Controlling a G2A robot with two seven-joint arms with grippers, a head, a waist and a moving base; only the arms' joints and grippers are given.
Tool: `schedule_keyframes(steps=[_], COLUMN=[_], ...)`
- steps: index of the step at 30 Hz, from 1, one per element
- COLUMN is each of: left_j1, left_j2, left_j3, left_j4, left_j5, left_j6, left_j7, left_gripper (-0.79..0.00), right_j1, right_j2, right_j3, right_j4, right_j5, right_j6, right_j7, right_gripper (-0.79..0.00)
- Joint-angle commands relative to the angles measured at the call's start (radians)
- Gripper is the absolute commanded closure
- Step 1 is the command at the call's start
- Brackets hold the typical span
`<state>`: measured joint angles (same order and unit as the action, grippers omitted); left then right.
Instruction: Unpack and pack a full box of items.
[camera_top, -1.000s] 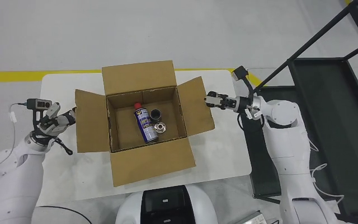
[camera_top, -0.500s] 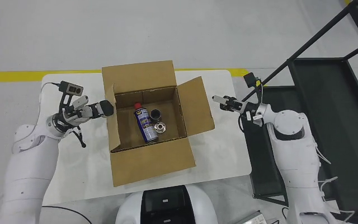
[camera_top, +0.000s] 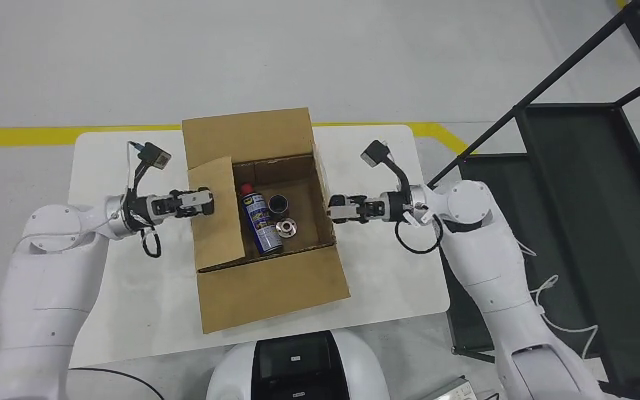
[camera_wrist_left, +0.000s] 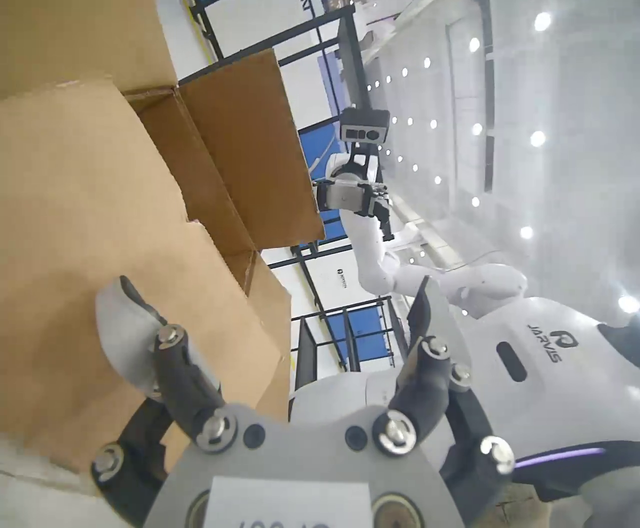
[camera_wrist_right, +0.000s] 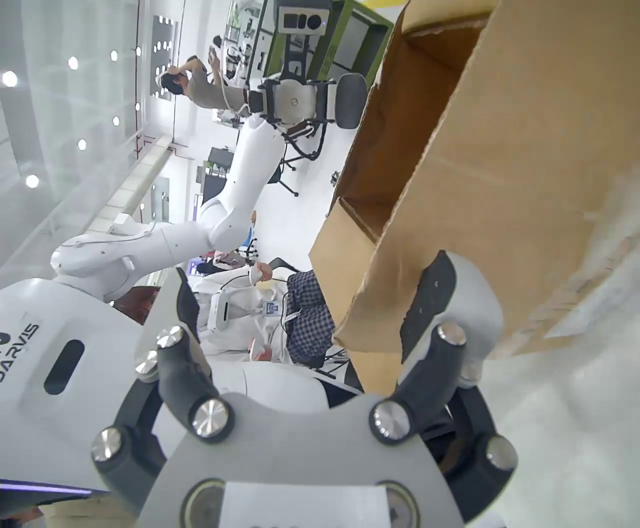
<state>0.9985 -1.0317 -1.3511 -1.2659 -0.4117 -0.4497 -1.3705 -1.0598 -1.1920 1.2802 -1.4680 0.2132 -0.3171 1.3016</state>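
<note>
Top view: one box (camera_top: 270, 290), one spray can (camera_top: 258, 222), two round parts (camera_top: 285, 228). Left gripper (camera_top: 205, 200), right gripper (camera_top: 335, 210): wide open, empty.

Brown cardboard box (camera_top: 270, 290) sits open on the white table (camera_top: 400, 275); front and back flaps lie folded out flat, the right flap stands raised, the left flap is folded inward over the opening. On its floor a blue-and-yellow spray can (camera_top: 261, 222) lies on its side, red cap toward the back wall. Just beside the can: a black cylindrical part (camera_top: 279, 205) and a small metallic round part (camera_top: 286, 228).

White arms (camera_top: 70, 222); black cables (camera_top: 152, 247); grey left gripper (camera_wrist_left: 272, 300), silver screws (camera_wrist_left: 215, 429).
</note>
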Motion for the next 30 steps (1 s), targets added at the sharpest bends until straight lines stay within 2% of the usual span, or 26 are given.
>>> schedule_keyframes(steps=[1,4,8,17,24,30], left_j1=[0.007,0.023,0.043,0.051,0.054,0.072], left_j2=[0.005,0.008,0.015,0.023,0.030,0.037], left_j3=[-0.005,0.000,0.002,0.020,0.027,-0.012], left_j4=[-0.018,-0.055,-0.097,-0.138,-0.147,-0.145], left_j5=[0.051,0.087,0.134,0.256,0.302,0.122], left_j6=[-0.013,-0.021,-0.028,-0.017,0.018,-0.016], left_j7=[0.015,0.031,0.037,0.103,0.127,0.088], left_gripper=[-0.785,-0.785,-0.785,-0.785,-0.785,-0.785], right_j1=[0.042,0.094,0.138,0.150,0.086,-0.063], right_j2=[-0.012,-0.032,-0.045,-0.046,-0.012,0.044], right_j3=[-0.081,-0.174,-0.241,-0.285,-0.184,0.025], right_j4=[0.033,0.097,0.160,0.128,-0.029,-0.168], right_j5=[-0.031,-0.049,-0.098,-0.191,-0.179,-0.231], right_j6=[0.008,0.006,0.023,0.058,0.082,0.157], right_j7=[-0.029,-0.065,-0.110,-0.149,-0.104,-0.047], right_gripper=[-0.785,-0.785,-0.785,-0.785,-0.785,-0.785])
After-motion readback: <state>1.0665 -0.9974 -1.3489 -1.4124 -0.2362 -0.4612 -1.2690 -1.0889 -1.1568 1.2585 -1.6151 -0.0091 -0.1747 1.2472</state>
